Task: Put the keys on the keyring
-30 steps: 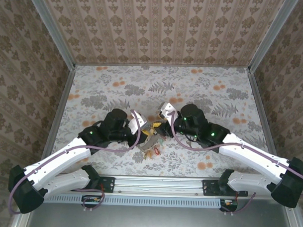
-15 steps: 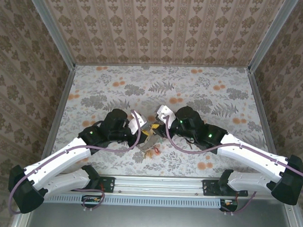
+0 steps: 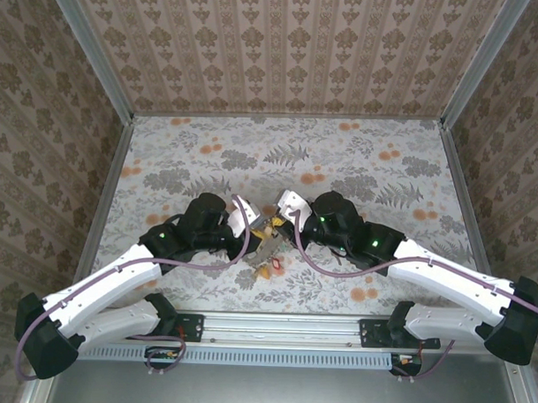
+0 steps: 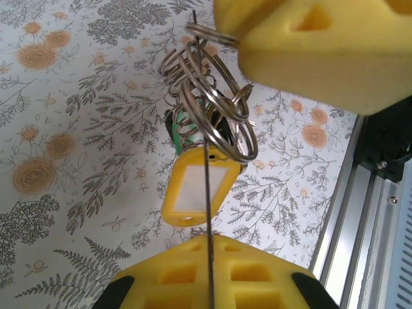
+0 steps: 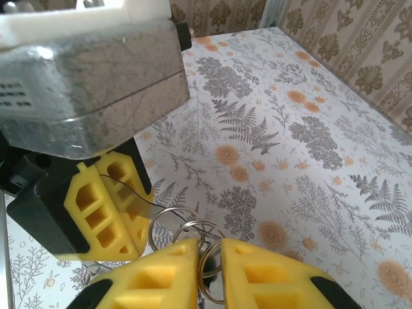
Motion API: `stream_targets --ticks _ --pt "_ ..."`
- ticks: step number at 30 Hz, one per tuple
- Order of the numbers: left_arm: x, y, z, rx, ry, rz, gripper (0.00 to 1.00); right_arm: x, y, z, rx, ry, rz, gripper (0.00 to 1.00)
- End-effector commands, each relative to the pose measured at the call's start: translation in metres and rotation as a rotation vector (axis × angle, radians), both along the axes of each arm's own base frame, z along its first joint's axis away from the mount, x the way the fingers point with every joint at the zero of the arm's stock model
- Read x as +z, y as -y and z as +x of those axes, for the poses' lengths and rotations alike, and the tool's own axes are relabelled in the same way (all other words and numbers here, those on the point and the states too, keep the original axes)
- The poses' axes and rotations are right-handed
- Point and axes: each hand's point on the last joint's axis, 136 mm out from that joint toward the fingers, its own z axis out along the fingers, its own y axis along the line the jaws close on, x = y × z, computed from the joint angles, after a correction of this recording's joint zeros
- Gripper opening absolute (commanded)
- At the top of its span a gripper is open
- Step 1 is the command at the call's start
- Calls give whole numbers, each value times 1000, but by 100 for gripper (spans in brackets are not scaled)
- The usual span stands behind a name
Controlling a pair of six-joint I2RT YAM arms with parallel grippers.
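Observation:
The keyring is a thin dark wire loop, seen edge-on. My left gripper is shut on it and holds it above the table. Several silver split rings, a yellow tag and a green piece hang from the loop. I cannot pick out the keys among them. My right gripper is closing on one silver split ring, right beside the left fingers. From above, both grippers meet at the middle front, over the hanging bundle.
The floral table cover stretches open behind and to both sides. A metal rail runs along the near edge, just below the bundle. Patterned walls close in the back and sides.
My right gripper has slid a little left toward the rings and its jaws are coming together on a split ring. The left arm holds still.

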Motion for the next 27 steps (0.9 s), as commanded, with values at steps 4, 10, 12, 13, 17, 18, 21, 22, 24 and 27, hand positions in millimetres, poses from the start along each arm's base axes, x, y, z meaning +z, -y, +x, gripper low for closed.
stream_targets --ticks 4,10,12,13,17,18,21,22,24,27 --pt "25 7 -6 -50 48 -77 0 -11 19 10 -76 20 -76 7" --pt "25 6 -6 -48 51 -76 0 -9 20 11 -81 28 -77 2" --pt "25 6 -5 -46 52 -77 0 -9 20 10 -75 25 -73 0" --pt "25 6 -5 -46 51 -76 0 -8 20 10 -76 26 -69 0" --pt "26 6 -6 -49 52 -80 0 -9 19 4 -44 17 -57 0" --pt "27 6 -5 -48 53 -80 0 -10 18 2 -32 12 -56 0" --pt "27 6 -6 -47 54 -81 0 -11 18 -2 -7 9 -57 0" --pt "27 6 -5 -48 54 -80 0 -12 18 -3 -2 6 -60 0" --pt "26 6 -5 -45 52 -80 0 -10 20 -4 6 11 -55 0" --pt "26 5 -4 -36 55 -78 0 2 24 -3 21 -4 13 0"
